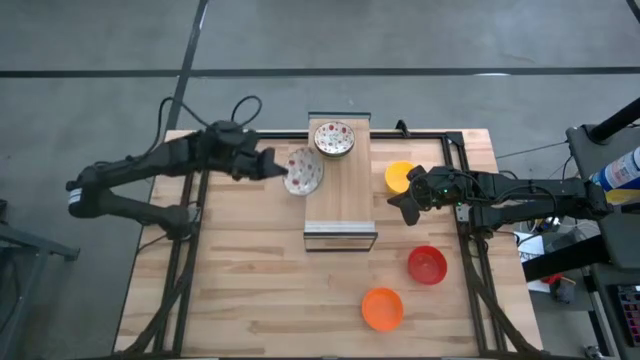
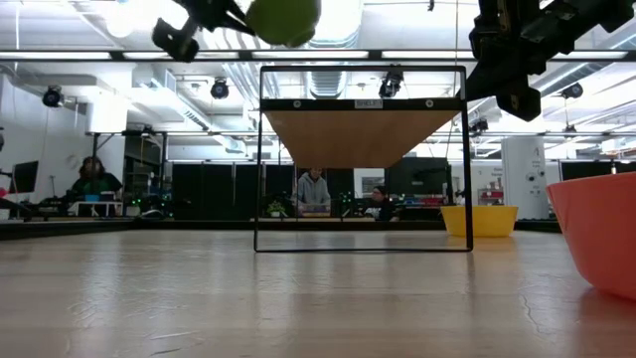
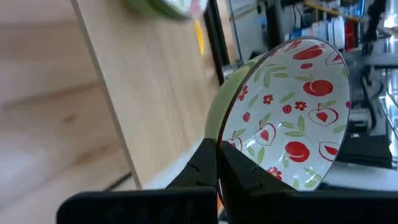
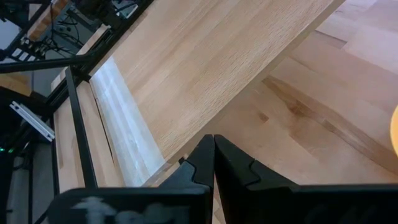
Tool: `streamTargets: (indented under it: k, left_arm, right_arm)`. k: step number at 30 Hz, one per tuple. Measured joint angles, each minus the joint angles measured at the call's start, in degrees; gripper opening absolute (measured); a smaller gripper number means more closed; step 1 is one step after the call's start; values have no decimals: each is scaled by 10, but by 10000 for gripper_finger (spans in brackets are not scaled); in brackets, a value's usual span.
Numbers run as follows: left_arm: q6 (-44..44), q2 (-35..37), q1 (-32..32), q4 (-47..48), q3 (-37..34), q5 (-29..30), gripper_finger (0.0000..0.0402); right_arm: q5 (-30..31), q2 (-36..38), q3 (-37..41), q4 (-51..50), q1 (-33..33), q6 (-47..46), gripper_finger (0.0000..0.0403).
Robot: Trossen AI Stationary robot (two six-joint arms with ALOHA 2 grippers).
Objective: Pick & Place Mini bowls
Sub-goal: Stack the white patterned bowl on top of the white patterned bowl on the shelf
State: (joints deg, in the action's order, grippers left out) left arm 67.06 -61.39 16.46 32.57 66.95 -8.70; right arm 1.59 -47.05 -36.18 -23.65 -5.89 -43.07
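My left gripper (image 1: 279,167) (image 3: 217,151) is shut on a speckled mini bowl (image 1: 303,172) (image 3: 286,106), white inside with red and green marks, green outside, held in the air at the left edge of the raised wooden board (image 1: 338,195). A second speckled bowl (image 1: 333,138) stands on the board's far end. A yellow bowl (image 1: 398,177), a red bowl (image 1: 427,265) and an orange bowl (image 1: 382,308) rest on the table right of the board. My right gripper (image 1: 407,210) (image 4: 214,143) hangs shut in the air beside the yellow bowl, holding nothing. My left gripper pinches the speckled bowl's rim (image 3: 227,134), one finger inside the bowl and one on its green outer wall. The fingers come about level from the table's left. The bowl is lifted clear and tipped up on edge, its green underside (image 2: 283,18) high above the table.
The board is a shelf on a black wire frame (image 2: 260,159), standing above the table in the middle. Black rails (image 1: 463,200) run along both table sides. Bare wood lies near the left and near edges. People sit in the room beyond the table.
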Motion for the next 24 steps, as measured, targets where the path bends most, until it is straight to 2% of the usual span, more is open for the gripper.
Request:
streamTargets:
  k: [10,18,24]
  left_arm:
    - [-36,-94,109,-47,60,-63,0]
    - [-80,-196,169,-46,176,-106,0]
    - [-106,-281,204,0,270,-136,0]
  right_arm:
    - [0,0,0,0,0,2,9]
    - [0,0,0,0,0,2,9]
    - [0,0,0,0,0,2,9]
